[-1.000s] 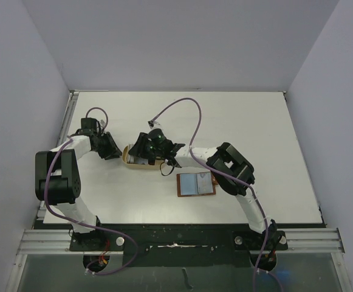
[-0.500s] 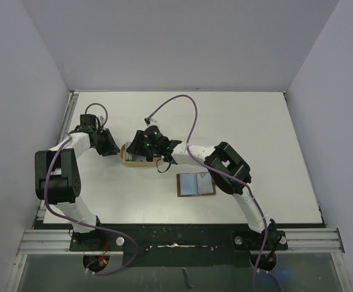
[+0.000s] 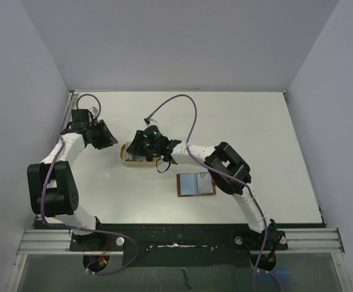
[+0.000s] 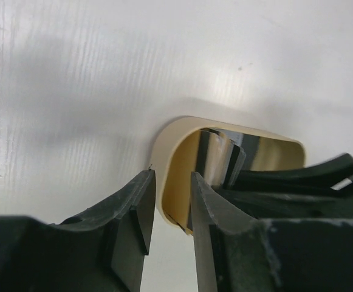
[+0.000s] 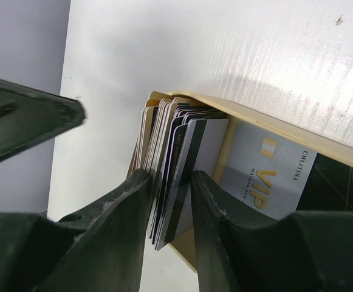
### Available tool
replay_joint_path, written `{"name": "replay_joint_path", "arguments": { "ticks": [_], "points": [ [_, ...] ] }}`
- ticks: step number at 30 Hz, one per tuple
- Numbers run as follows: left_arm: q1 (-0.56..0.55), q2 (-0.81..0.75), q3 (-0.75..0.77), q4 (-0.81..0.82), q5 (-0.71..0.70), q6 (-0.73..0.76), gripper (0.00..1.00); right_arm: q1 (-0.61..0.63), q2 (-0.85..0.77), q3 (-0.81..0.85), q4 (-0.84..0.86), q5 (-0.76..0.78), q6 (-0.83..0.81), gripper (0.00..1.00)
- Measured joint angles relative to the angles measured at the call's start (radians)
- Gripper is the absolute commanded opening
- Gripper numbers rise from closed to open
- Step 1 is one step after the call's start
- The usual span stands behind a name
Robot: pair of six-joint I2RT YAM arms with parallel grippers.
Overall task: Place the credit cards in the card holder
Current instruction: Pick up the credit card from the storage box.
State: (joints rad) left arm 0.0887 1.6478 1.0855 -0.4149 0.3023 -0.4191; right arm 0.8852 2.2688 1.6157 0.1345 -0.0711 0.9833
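Several credit cards [image 5: 176,140] stand on edge in a stack at the left end of a tan round-ended tray [image 5: 273,125]. My right gripper [image 5: 169,176] is shut on that stack, one finger on each side. A pale VIP card [image 5: 261,176] lies flat in the tray beside it. From above, the right gripper [image 3: 141,149] hangs over the tray [image 3: 127,160]. The card holder [image 3: 206,184], a brown wallet, lies open to the right with a pale blue card [image 3: 191,184] on it. My left gripper [image 3: 106,139] is open, up-left of the tray and apart from it.
In the left wrist view the tray's rounded end [image 4: 176,152] lies just beyond my left gripper [image 4: 171,176], with the right arm's dark fingers [image 4: 298,182] inside it. A purple cable [image 3: 188,112] loops above the right arm. White table [image 3: 255,134] spreads to the back and right.
The left gripper has let go of the tray's end, opened a little and drawn back up and to the left. The right gripper has shifted slightly left over the tray.
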Motion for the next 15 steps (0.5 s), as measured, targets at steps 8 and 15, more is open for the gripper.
{"name": "replay_joint_path", "arguments": {
  "ticks": [8, 15],
  "points": [
    [-0.005, -0.134, -0.016, 0.021, 0.131, -0.007, 0.32, 0.001, 0.000, 0.011, -0.020, 0.007, -0.004, 0.32],
    [-0.020, -0.110, -0.063, 0.013, 0.202, 0.006, 0.32, 0.006, 0.000, 0.013, -0.024, 0.023, -0.004, 0.32]
  ]
}}
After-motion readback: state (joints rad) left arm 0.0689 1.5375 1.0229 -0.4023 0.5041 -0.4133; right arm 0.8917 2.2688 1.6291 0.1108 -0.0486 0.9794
